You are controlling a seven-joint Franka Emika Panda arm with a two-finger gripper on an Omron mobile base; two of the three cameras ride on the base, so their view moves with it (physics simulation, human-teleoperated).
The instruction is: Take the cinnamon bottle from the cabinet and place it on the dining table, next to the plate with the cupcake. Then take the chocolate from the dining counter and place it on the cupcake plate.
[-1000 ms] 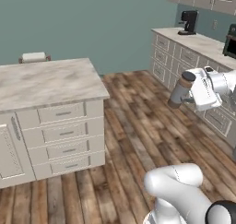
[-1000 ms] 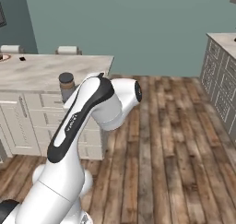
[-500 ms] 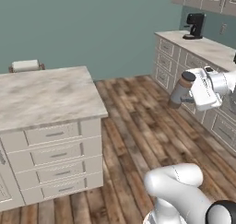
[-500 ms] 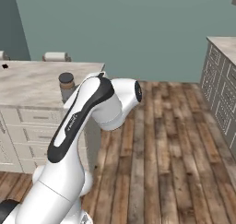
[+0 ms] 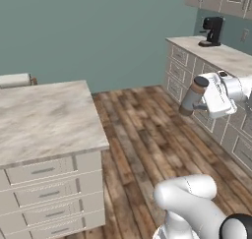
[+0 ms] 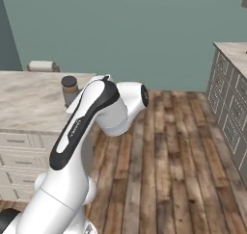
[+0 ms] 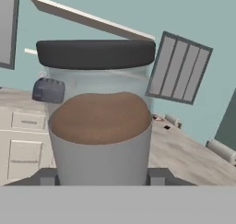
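Out over the wood floor (image 5: 147, 130), well short of the dining table (image 5: 44, 120), your gripper (image 5: 199, 101) is clamped part-open around the cinnamon bottle (image 5: 193, 95). Any jolt while driving could let it slip or tilt. It would then drop to the boards.

A kitchen — drawer cabinets (image 5: 49, 198), marbled countertop (image 5: 44, 120); coffee machine (image 5: 212, 30).

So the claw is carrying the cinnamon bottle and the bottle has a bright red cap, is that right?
Not quite. The claw does carry the cinnamon bottle, but its cap is dark, not bright red. The hand view shows the dark cap on top of the bottle, and the left base view agrees.
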